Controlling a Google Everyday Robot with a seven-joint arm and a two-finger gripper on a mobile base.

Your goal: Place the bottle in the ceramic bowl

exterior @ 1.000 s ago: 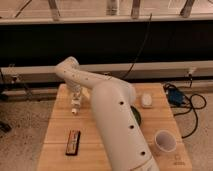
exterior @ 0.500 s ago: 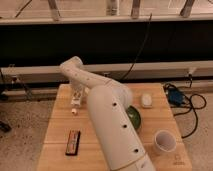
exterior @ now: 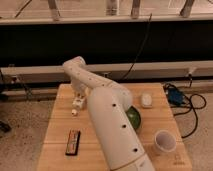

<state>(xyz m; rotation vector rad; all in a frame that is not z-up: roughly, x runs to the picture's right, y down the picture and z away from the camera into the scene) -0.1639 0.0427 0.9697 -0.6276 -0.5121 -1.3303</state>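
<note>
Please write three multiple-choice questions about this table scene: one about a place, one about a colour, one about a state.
1. Where is the gripper?
A. over the table's left rear part
B. inside the white cup
C. on the floor

2. What colour is the ceramic bowl?
A. red
B. dark green
C. white

3. Where is the bottle now?
A. in the bowl
B. in the cup
C. at the gripper, outside the bowl

Answers: A, it hangs left of the arm over the wooden table; B, its visible rim is glossy green; C, it shows at the gripper, left of the bowl.

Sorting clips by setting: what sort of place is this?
Likely a robot lab: a wooden table against a dark wall with cables, laid out with test items. The gripper hangs over the table's left side, closing on the bottle.
</note>
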